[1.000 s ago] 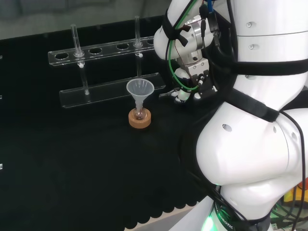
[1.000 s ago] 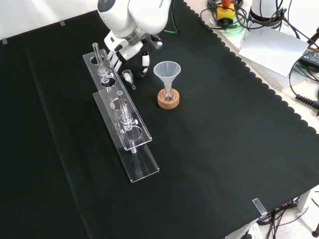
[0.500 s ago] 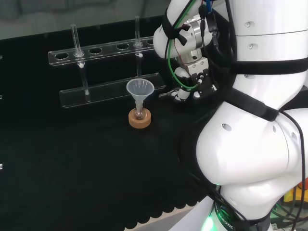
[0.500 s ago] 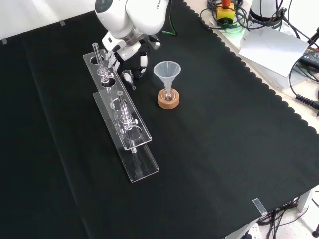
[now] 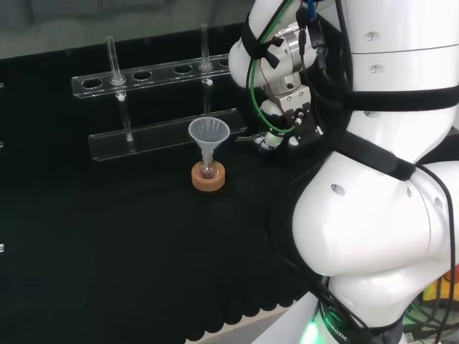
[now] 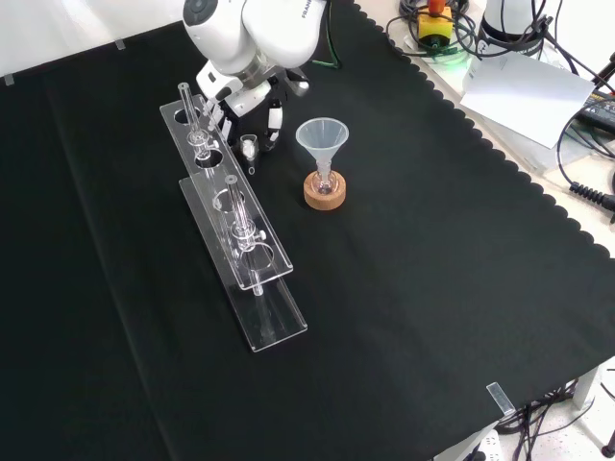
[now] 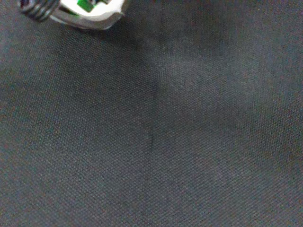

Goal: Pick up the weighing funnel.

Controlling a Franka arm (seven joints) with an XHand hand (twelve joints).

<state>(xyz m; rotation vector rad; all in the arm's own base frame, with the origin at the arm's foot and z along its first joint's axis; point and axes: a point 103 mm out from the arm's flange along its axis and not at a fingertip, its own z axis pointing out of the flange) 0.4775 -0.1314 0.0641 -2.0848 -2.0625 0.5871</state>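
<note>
The weighing funnel (image 6: 250, 147), a small clear scoop with a short stem, sits tilted just off the black cloth beside the far end of the tube rack in the front view. The black and white hand (image 6: 258, 104) reaches down from the arm's wrist right above it, its fingertips (image 6: 275, 121) curled in around the piece. In the head view the hand (image 5: 285, 123) hangs to the right of the big funnel, and the weighing funnel (image 5: 248, 137) pokes out at its left as a faint clear sliver. A blurred white part of the hand (image 7: 87, 10) shows over bare cloth in the wrist view.
The big funnel (image 6: 322, 142) stands in a small flask on a cork ring (image 6: 325, 192), close to the right of the hand in the front view. A clear tube rack (image 6: 235, 221) with upright tubes runs to the hand's left. Cables and papers lie beyond the cloth's scalloped edge (image 6: 500, 144).
The hand has risen slightly and its fingers have closed in. The weighing funnel has tipped from lying flat, stem toward the camera, to a steeper tilt under the fingertips.
</note>
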